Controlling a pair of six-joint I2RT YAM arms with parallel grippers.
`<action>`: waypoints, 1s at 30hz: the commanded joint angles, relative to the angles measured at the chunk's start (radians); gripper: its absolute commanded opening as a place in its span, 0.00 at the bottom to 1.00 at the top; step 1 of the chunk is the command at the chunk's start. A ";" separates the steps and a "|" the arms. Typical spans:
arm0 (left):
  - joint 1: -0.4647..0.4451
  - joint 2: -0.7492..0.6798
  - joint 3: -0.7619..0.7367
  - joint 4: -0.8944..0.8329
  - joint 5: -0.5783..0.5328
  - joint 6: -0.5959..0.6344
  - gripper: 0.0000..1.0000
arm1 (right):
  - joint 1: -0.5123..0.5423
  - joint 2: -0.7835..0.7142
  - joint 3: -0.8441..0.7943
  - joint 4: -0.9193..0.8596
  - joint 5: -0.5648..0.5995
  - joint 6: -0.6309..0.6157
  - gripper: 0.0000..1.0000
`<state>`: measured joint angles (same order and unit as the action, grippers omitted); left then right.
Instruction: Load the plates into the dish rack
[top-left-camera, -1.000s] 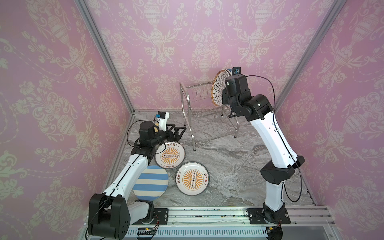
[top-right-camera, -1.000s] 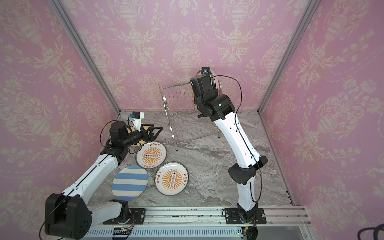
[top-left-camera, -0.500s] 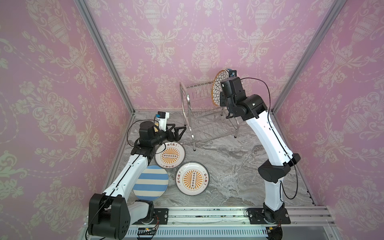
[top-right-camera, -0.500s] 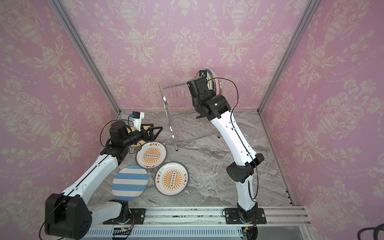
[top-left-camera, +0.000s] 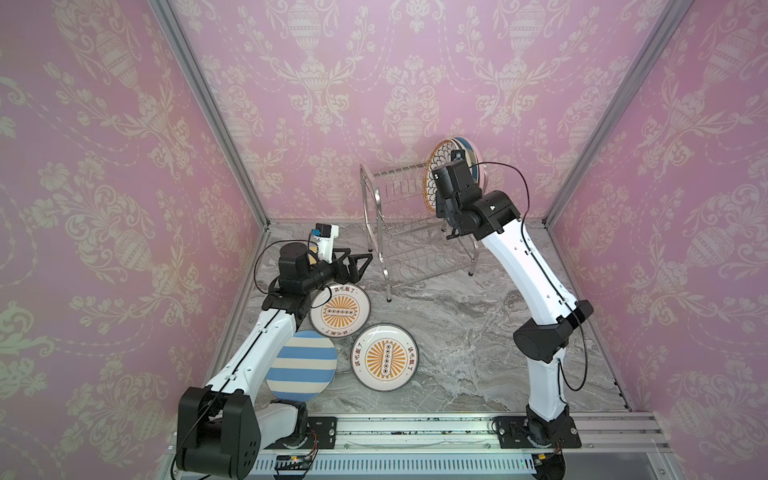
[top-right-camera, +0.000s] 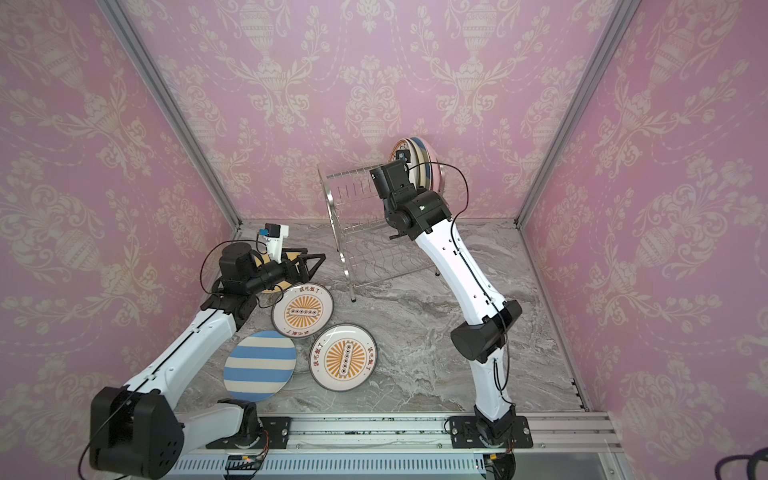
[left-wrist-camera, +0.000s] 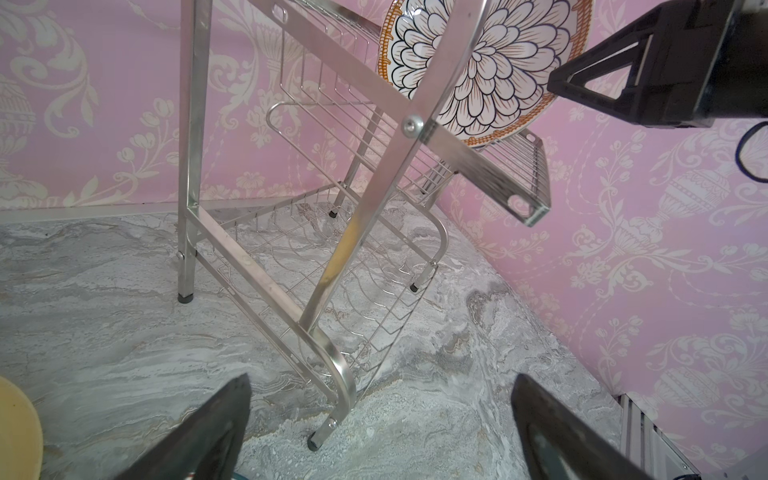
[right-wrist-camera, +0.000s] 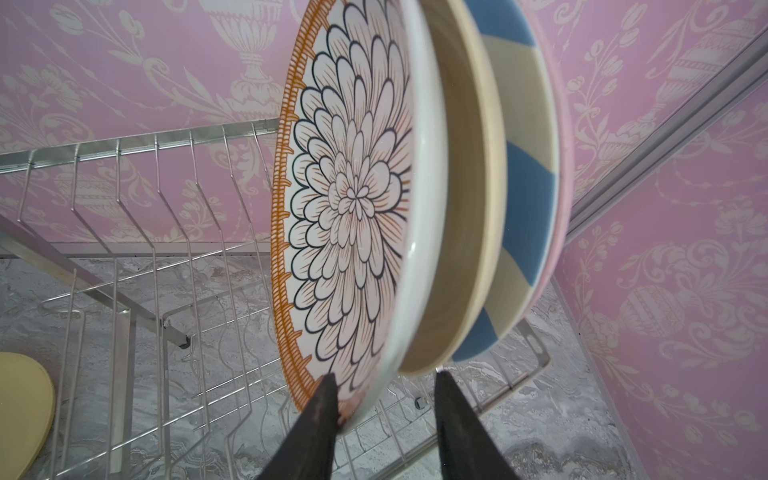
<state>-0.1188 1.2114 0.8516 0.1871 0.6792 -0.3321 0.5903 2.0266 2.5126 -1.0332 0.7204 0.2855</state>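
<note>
- The striped plate (top-left-camera: 301, 365) is lying flat on the counter (top-left-camera: 478, 332), left of the rack (left-wrist-camera: 191, 145) and farthest from it of the loose plates, so it is probably due to go in late.
- The yellow plate (right-wrist-camera: 20, 415) is lying flat left of the rack, mostly hidden under the left arm in both top views.
- The left claw (left-wrist-camera: 381, 378) is hovering wide and empty just left of the rack, pointing at its lower shelf. It seems to be keeping out of the loading while sitting within reach of the loose plates.
- The near sunburst plate (top-left-camera: 340, 311) is lying face up beside the rack's front leg, and the far sunburst plate (top-left-camera: 384, 357) is lying farther out in front.
- The petal plate (right-wrist-camera: 345, 208) is standing on edge in the rack's upper shelf, heading a row at its right end. The wires appear to be carrying it.
- The right claw (right-wrist-camera: 384, 374) is straddling the petal plate's rim at a narrow gap. One finger (right-wrist-camera: 316, 428) is touching the patterned face and the other is standing just off the back, so the plate looks let go rather than clamped.
- The beige plate (right-wrist-camera: 465, 208), the racked striped plate (right-wrist-camera: 528, 187) and the pink plate (right-wrist-camera: 566, 166) are standing close behind it, packed to leave the slots on the left free.
</note>
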 joint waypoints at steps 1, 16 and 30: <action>0.007 -0.018 -0.014 0.016 0.025 -0.006 0.99 | -0.010 -0.006 -0.006 0.025 0.020 0.014 0.39; 0.008 -0.015 -0.005 -0.005 0.018 0.011 0.99 | -0.023 0.048 0.041 0.060 0.080 -0.015 0.19; 0.008 -0.007 -0.002 -0.010 0.015 0.014 0.99 | -0.006 0.069 0.080 0.083 0.127 -0.063 0.03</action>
<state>-0.1188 1.2114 0.8478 0.1860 0.6788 -0.3313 0.5606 2.0720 2.5706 -0.9131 0.8536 0.2848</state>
